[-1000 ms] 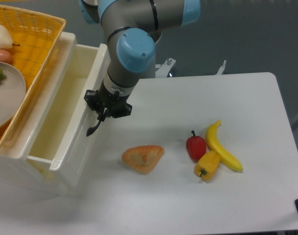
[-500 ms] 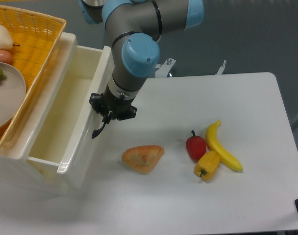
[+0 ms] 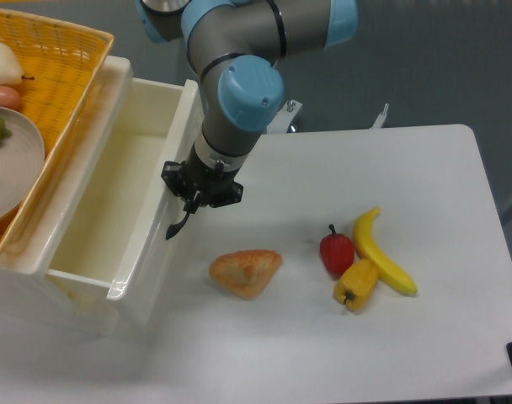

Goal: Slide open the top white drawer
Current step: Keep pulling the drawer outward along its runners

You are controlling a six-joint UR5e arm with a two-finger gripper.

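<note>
Since the earlier frames the top white drawer (image 3: 113, 219) has come further out from the cabinet, its front wall shifted rightward along with the hand (image 3: 197, 195) that rides on it. The hand sits at the drawer's front face, about halfway along it, where the curved black handle (image 3: 177, 227) pokes out just below; that spot gives a straight pull along the drawer's travel. The fingers look closed on the handle, though from this angle the grip itself is hidden, so I cannot tell for sure. The arm reaches down from above and behind, wrist bent so the hand points downward. The drawer lies directly left of the hand, open and deep, its inside showing bare. On the surface to the hand's right lie a bread piece (image 3: 245, 272), a red pepper (image 3: 337, 252), a yellow pepper (image 3: 355, 284) and a banana (image 3: 378, 251), all well apart from it.
</note>
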